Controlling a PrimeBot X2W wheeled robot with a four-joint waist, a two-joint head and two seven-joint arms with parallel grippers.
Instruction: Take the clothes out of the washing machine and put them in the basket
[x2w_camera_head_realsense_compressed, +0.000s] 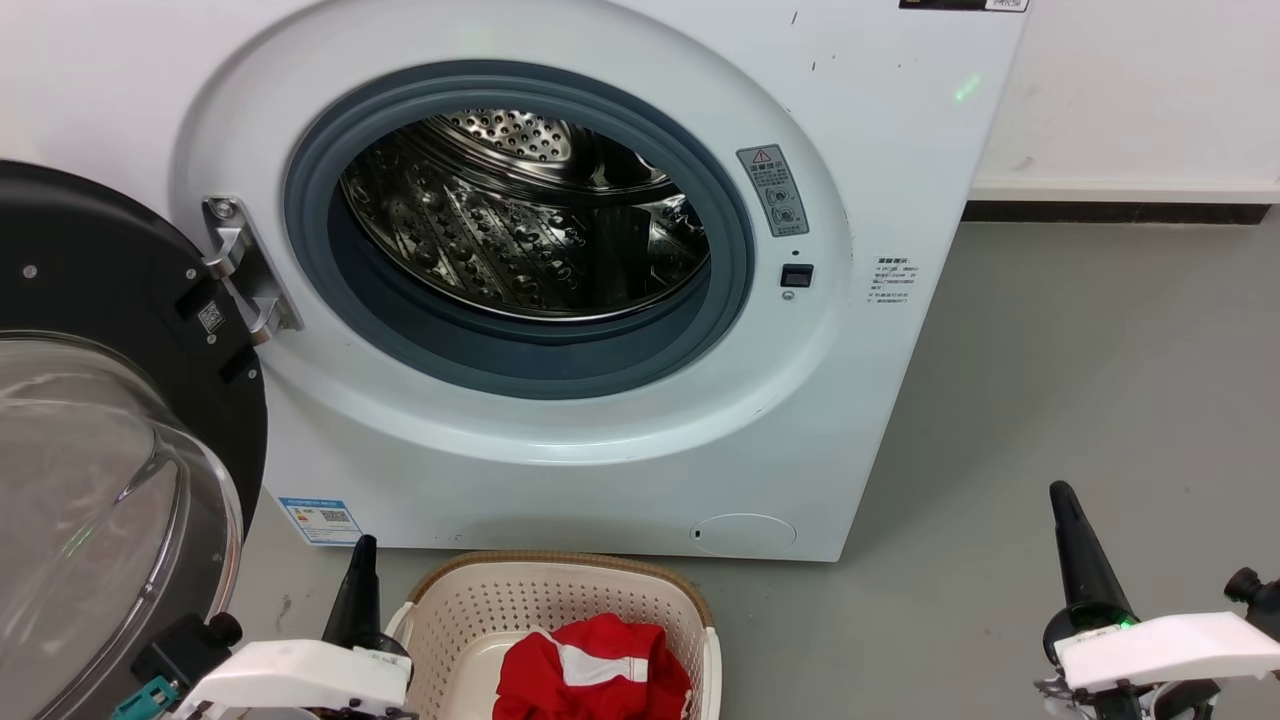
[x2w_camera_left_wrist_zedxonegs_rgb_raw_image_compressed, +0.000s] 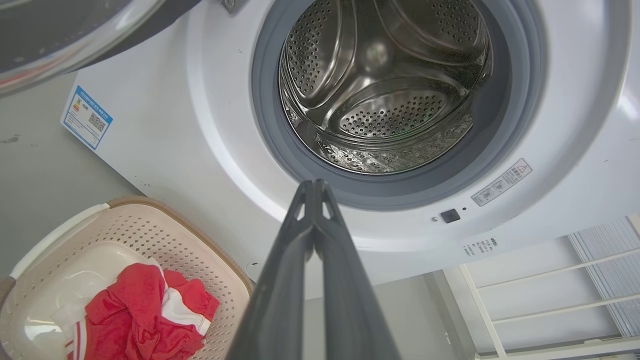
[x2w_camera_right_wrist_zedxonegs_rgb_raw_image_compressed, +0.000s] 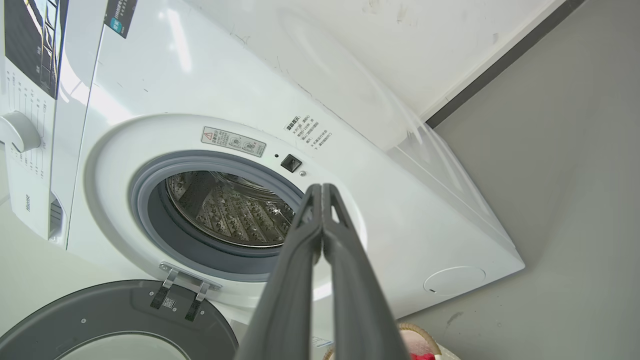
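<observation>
Head view: the washer (x2w_camera_head_realsense_compressed: 620, 500) stands with its door (x2w_camera_head_realsense_compressed: 100, 420) swung wide open, left of the porthole, and the drum (x2w_camera_head_realsense_compressed: 520, 230) shows shiny perforated steel. The basket (x2w_camera_head_realsense_compressed: 560, 562) sits on the floor (x2w_camera_head_realsense_compressed: 1050, 400) just in front of the washer, below the porthole, with the clothes (x2w_camera_head_realsense_compressed: 590, 670) bunched inside it. The left gripper (x2w_camera_head_realsense_compressed: 362, 548) hangs before the washer's lower left corner, fingers pressed together on nothing. The right gripper (x2w_camera_head_realsense_compressed: 1060, 495) is off the washer's front right corner, likewise closed tight and empty.
</observation>
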